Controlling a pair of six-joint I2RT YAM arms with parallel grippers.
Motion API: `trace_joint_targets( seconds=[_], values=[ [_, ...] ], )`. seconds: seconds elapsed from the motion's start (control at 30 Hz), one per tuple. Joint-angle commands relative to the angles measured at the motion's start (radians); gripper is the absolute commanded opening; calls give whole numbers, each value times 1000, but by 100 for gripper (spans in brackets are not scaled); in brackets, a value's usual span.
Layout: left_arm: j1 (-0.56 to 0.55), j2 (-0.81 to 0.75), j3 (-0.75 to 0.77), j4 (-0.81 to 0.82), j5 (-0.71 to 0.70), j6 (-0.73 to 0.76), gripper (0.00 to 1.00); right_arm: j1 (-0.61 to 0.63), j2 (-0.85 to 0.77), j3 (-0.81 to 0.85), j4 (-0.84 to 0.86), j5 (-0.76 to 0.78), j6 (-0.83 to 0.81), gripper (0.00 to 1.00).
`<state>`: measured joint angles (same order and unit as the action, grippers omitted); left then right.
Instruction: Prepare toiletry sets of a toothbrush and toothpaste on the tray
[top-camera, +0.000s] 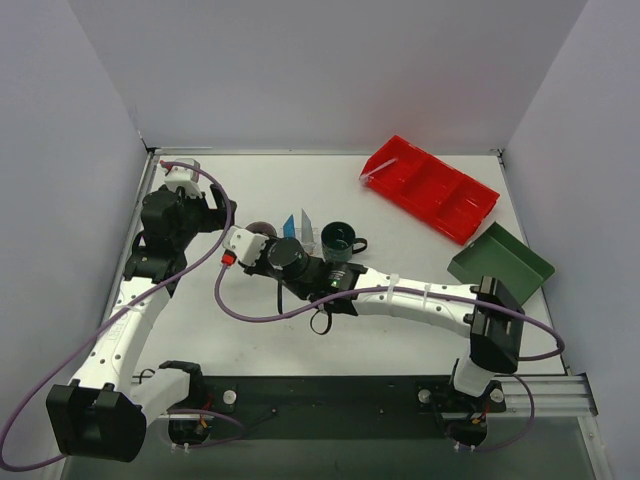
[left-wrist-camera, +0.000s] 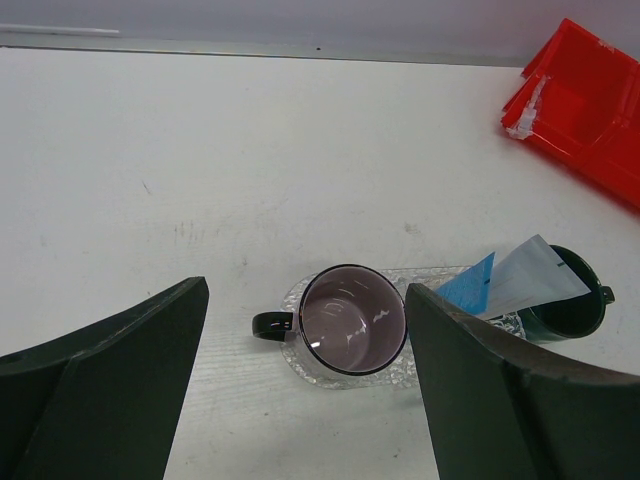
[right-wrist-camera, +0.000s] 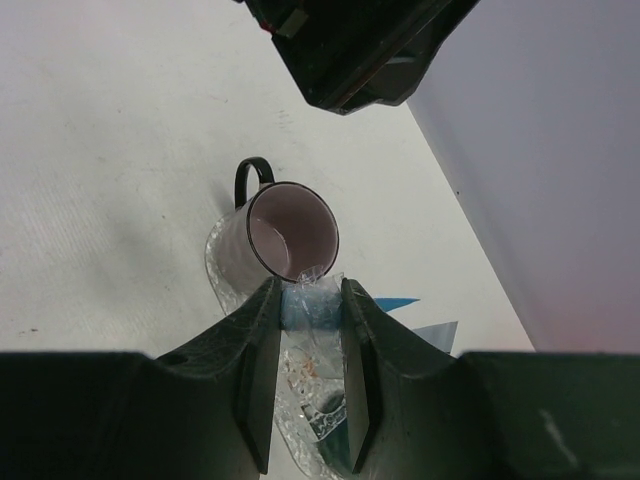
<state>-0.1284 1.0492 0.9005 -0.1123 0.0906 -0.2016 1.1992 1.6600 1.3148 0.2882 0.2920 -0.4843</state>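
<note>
White arms (top-camera: 420, 300), black joints (top-camera: 495, 338), purple cables (top-camera: 262, 318)

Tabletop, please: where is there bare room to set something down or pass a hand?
Bare table runs along the far edge, from the left gripper to the red bin. Crowded around the tray: mauve cup, tubes, green mug, right gripper.

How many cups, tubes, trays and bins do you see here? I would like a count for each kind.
Cups: 2 (mauve cup, dark green mug)
Tubes: 2 (blue tube, white tube)
Trays and bins: 3 (clear tray, red bin, dark green tray)
Total: 7
</note>
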Motion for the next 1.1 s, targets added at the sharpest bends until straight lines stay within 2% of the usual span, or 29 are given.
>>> trace_joint_targets(
  seconds=[0.0,1.07],
  values=[
    [1,-3,31,17,12,8,91,0,17,11,45,26,0,0],
    [1,12,31,19,21,11,90,-38,96,-61,170,61,-17,0]
  ],
)
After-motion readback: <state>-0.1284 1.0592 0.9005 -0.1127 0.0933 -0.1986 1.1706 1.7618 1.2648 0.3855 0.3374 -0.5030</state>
